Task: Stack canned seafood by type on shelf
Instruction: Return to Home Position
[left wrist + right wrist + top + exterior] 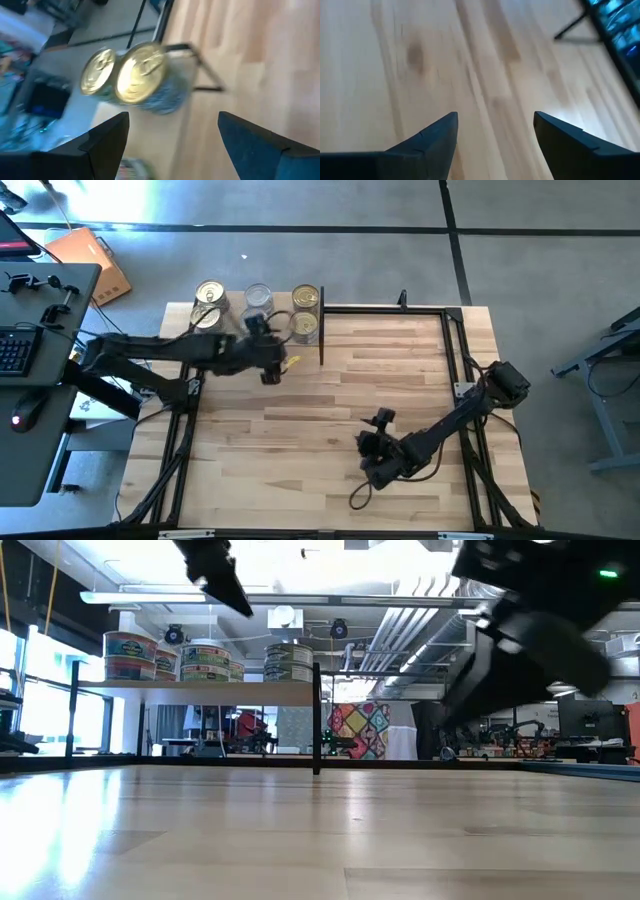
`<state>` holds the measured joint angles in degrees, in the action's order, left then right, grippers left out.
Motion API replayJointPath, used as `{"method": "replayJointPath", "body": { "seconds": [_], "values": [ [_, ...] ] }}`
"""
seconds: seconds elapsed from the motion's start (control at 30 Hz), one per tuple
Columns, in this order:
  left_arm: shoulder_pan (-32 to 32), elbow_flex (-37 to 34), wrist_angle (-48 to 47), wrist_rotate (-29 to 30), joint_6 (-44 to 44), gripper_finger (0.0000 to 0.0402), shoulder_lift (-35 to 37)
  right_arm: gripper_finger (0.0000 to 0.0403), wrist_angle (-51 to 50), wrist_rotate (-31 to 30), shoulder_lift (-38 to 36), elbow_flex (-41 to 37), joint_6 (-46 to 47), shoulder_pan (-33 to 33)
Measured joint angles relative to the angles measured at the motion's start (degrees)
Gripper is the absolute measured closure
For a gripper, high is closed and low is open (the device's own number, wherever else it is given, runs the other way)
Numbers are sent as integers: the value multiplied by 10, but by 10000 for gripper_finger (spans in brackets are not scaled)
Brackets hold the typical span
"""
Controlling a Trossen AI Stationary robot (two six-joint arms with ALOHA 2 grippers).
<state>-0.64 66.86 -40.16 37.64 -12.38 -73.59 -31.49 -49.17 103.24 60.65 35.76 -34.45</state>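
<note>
High view: tins [257,298] stacked on shelf [200,692], far left. Left gripper [270,368] beside shelf, jaws open, empty. Right gripper [495,119] above near table [400,380], jaws open.

1. The shelf [200,690] has a pale wood board and black uprights.
2. The tins [306,298] on the shelf are mostly gold-topped; the mid-shelf tin [258,297] is silver-topped.
3. Their labels show bands of white, green and blue.
4. The table [400,380] under the shelf is light wood, striped in paler and tanner planks.
5. The left arm [160,352] and right arm [445,425] are black.
6. Behind the shelf, a panel [350,730] carries pink, yellow and green patches.
7. Left of the shelf, an orange box [95,260] lies on grey floor [350,205].
</note>
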Motion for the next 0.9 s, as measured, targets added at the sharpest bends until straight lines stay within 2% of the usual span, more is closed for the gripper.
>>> {"method": "replayJointPath", "body": {
  "seconds": [0.13,0.27,0.37,0.47,0.67,0.8,0.9],
  "values": [
    [45,-80,61,-15,39,118,80,173,-67,32,-36,-29,56,-18],
    [79,-167,132,-32,90,127,155,212,-61,18,-104,-97,91,-39],
    [101,-230,206,-55,124,128,201,239,-10,14,-168,-159,106,-44],
    [123,-292,296,-84,141,128,232,263,101,52,-237,-234,85,-35],
    [142,-439,555,-150,142,128,255,304,440,108,-353,-405,-51,-6],
    [135,-483,589,-186,162,128,291,322,581,134,-422,-479,-120,11],
    [119,-493,560,-197,162,129,338,331,626,175,-486,-513,-155,24]
  ]
}}
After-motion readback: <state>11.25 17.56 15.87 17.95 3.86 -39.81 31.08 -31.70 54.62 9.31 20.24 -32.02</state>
